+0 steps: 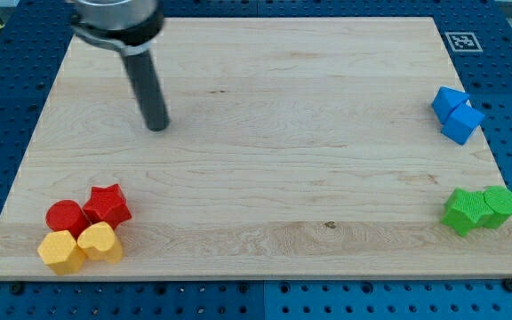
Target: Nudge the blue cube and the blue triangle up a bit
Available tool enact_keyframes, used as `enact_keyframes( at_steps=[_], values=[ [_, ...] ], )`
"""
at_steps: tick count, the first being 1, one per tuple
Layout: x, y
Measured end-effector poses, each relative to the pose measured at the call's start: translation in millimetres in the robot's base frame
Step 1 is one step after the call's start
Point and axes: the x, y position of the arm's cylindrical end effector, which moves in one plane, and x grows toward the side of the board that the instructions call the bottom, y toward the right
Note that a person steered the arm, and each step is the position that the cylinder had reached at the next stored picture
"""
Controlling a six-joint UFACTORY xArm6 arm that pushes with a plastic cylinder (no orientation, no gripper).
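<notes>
The blue cube (462,123) and the blue triangle (448,100) touch each other near the board's right edge, the triangle toward the view's top. My tip (156,125) rests on the board at the upper left, far to the left of both blue blocks, touching no block.
A green star (463,210) and a green cylinder (500,205) sit at the lower right. A red cylinder (66,218), a red star (108,204), a yellow hexagon (60,252) and a yellow heart (100,243) cluster at the lower left. The wooden board (265,160) lies on a blue pegboard.
</notes>
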Motion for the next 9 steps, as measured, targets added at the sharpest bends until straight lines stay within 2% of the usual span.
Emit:
enact_keyframes(
  at_steps=[1,3,4,6,7,8,9],
  values=[
    [4,69],
    [64,223],
    [81,288],
    [79,416],
    [68,453],
    [39,452],
    [32,430]
  ],
)
